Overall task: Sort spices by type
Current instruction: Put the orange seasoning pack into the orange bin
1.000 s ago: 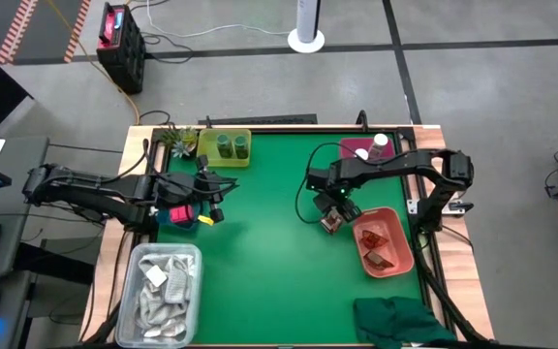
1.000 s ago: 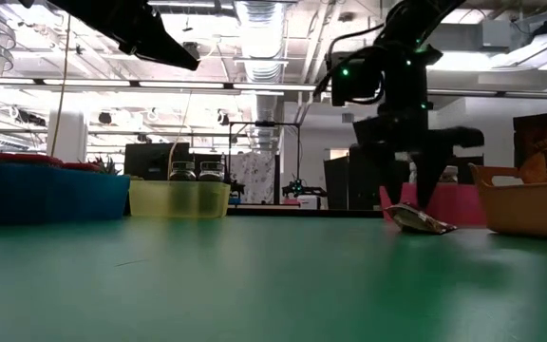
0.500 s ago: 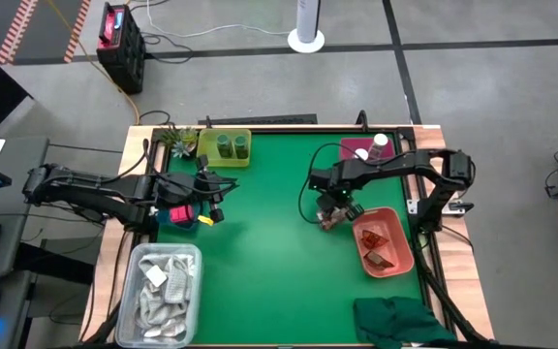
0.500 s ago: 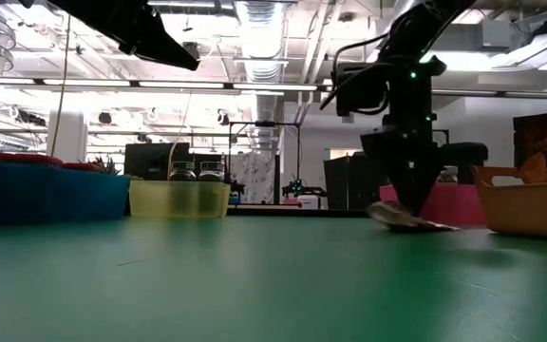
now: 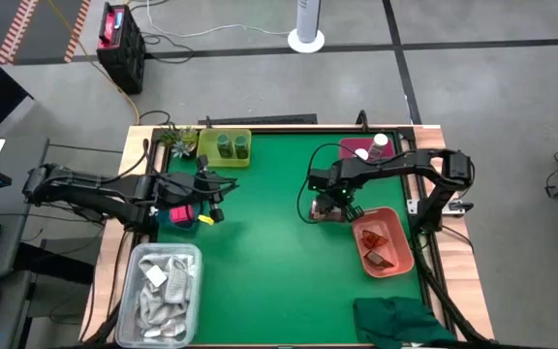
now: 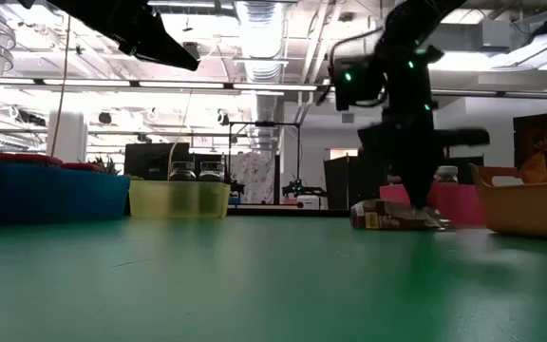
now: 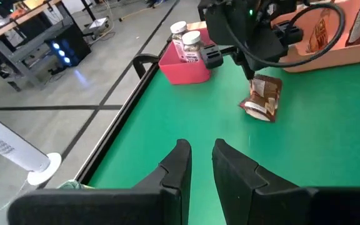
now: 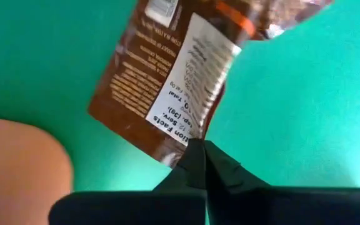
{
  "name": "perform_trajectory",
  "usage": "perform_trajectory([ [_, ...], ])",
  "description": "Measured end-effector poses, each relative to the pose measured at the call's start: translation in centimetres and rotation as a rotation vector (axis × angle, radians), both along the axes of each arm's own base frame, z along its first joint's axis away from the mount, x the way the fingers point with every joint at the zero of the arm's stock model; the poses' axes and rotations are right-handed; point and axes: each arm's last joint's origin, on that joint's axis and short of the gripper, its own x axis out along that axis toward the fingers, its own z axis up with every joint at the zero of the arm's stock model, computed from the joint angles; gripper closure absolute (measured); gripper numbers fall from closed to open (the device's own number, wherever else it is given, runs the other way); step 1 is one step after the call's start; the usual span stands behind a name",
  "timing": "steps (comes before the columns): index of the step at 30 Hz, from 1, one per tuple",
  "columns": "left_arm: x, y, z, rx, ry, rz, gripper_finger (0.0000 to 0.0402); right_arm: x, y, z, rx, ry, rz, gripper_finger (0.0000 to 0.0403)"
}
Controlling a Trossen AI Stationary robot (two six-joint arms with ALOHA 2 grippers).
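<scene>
My right gripper (image 8: 199,159) has its fingers pinched together on the bottom edge of a brown sachet (image 8: 186,81), the two tips meeting on the film just under the white label panel. From above, the gripper (image 5: 338,206) sits over the green mat (image 5: 269,252), just beside the near corner of the orange tray (image 5: 405,260), where other brown sachets already lie. In the left wrist view the sachet (image 7: 262,98) lies on the mat under the gripper.

I judge this pack to be light, thin and floppy: a foil pouch that bends wherever it is not supported and whose glossy skin could slide out of a shallow pinch. An edge hold like this one lets it swing and fold, so I would want the fingers well in on the flat seam, not only on the lip, and I would move it gently towards the tray.

My left gripper (image 7: 199,164) waits across the table by the blue bin (image 5: 174,215), fingers slightly apart and holding nothing.
</scene>
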Motion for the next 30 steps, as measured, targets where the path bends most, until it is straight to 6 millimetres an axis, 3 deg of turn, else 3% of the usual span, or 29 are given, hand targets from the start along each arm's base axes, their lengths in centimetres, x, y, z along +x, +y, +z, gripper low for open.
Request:
perform_trajectory([
  [10, 1.7, 0.2, -3.7, 0.110, 0.016, -0.030, 0.0346, 2.2, 0.2, 5.4, 0.101, -0.085, -0.214, 0.0391],
  [17, 4.2, -1.8, -7.4, 0.069, 0.146, -0.125, 0.0346, 3.5, 0.5, 7.7, 0.215, -0.196, -0.258, 0.0391],
  [22, 7.0, -2.6, -8.7, -0.056, 0.046, -0.095, 0.0345, 4.7, 1.6, 8.3, 0.214, -0.293, -0.182, 0.0391],
  [27, 10.1, -3.0, -9.5, -0.126, 0.056, -0.081, 0.0327, 5.2, 3.5, 8.3, 0.225, -0.312, -0.154, 0.0390],
  [30, 11.9, -3.3, -9.8, -0.134, 0.072, -0.103, 0.0306, 4.9, 4.4, 7.7, 0.233, -0.276, -0.187, 0.0362],
])
